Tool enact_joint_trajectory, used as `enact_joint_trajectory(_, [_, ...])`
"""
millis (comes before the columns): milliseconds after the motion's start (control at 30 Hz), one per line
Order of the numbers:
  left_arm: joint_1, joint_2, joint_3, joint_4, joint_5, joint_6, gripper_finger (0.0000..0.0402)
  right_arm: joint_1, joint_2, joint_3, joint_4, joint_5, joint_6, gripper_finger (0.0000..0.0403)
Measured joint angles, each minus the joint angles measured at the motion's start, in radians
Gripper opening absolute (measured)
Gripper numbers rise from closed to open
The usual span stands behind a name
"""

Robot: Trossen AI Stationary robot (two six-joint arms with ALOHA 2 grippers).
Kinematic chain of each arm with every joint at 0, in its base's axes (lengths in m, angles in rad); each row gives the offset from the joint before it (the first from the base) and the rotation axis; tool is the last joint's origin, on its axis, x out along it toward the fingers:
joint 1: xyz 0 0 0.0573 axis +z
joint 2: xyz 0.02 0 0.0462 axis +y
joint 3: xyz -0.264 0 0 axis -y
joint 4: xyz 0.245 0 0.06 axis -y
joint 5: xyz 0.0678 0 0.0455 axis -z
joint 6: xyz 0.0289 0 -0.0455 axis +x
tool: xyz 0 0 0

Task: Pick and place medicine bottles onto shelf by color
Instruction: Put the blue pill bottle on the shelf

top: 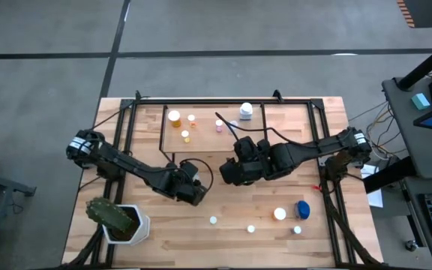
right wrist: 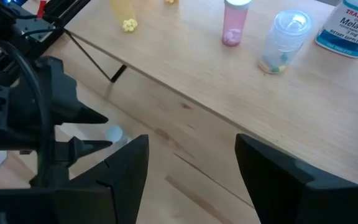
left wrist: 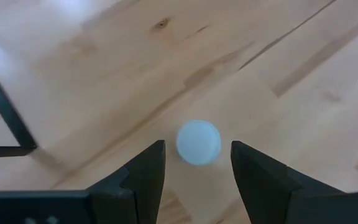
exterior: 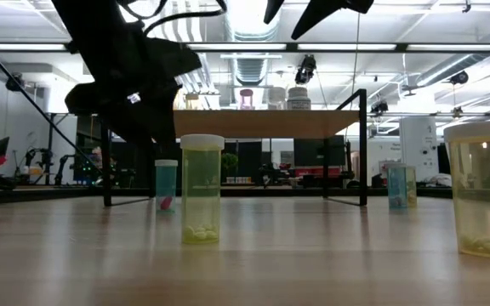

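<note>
Left tool: hanging spread open around white-capped bottle standing on table. Right tool: hovering released beside shelf.

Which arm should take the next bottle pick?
Left. Its tool is open, looking down on a white-capped bottle that sits in line with the gap between its fingers. The right tool, also open, hangs by the shelf with nothing between its fingers.
</note>
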Motion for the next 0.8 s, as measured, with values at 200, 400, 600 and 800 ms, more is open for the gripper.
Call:
enact_joint_trajectory(200, [0.002,0.039,0.0,0.034,0.002,-0.006,0.0166,0.0,0.0,0.0,0.0,0.0,-0.012,0.0228])
enact_joint_trajectory(400, [0.008,0.068,0.0,0.036,0.003,-0.007,0.0166,0.0,0.0,0.0,0.0,0.0,-0.025,0.0228])
enact_joint_trajectory(600, [0.008,0.091,0.001,0.041,0.008,-0.01,0.0154,0.0,0.0,0.0,0.0,-0.001,-0.029,0.0228])
enact_joint_trajectory(800, [0.008,0.092,0.001,0.041,0.014,-0.01,0.0099,0.0,0.0,0.0,0.0,-0.003,-0.024,0.0228])
